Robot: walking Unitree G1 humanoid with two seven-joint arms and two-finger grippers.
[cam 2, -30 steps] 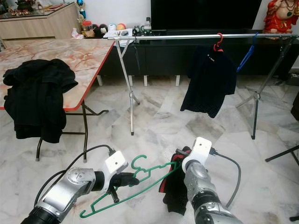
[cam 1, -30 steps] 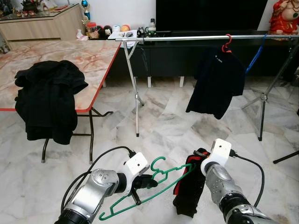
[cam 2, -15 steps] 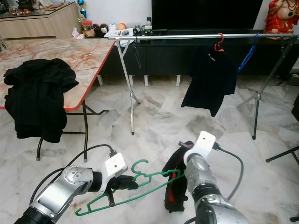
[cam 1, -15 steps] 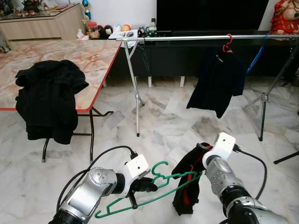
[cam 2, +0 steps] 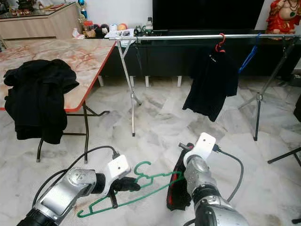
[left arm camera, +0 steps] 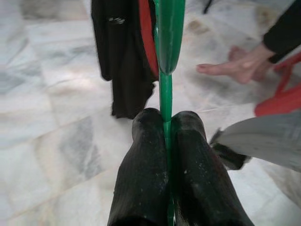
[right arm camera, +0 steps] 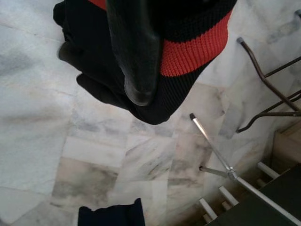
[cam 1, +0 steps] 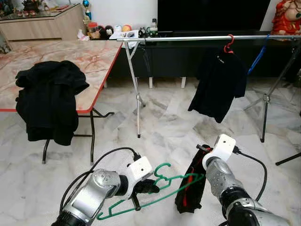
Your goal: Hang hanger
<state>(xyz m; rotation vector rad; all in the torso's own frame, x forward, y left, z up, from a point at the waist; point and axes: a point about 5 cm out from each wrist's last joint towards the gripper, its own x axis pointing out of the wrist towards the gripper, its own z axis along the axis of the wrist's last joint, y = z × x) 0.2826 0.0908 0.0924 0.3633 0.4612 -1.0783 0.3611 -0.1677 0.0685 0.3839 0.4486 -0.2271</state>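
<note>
Green hanger (cam 1: 155, 190) lies low before the robot, its long axis slanting from the left gripper (left arm camera: 165, 123), clamped on its wire, toward the right gripper (cam 1: 203, 162), closed on a black-and-red garment (cam 1: 190, 190). The drying rail (cam 1: 207, 37) stands well ahead and above.

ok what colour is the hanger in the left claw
Green: the hanger is pinched in the left claw, clearest in the left wrist view.
</note>
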